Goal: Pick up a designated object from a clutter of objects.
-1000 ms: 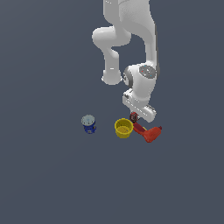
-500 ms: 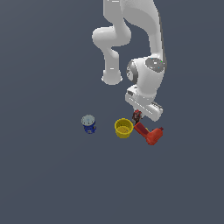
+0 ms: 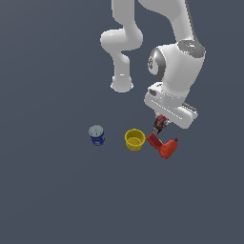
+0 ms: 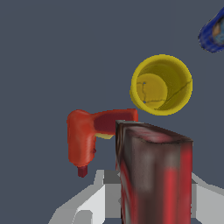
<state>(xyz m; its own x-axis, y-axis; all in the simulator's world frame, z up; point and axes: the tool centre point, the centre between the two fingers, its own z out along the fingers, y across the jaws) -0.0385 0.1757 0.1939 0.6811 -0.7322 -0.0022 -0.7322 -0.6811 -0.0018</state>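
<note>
The designated object, a slim dark red and black block, hangs under the white arm head, clear of the floor. My gripper is shut on it. Its pale fingers show beside the block in the wrist view. Just below the block lie the orange-red drill-shaped object and the yellow cup, standing upright. The blue can stands further toward the exterior view's left.
The white arm's base stands behind the clutter. The grey floor runs flat all around the items.
The arm has risen and shifted toward the exterior view's right, carrying the dark red block up off the floor. Cup and can have stayed put, but the drill has shifted slightly.
</note>
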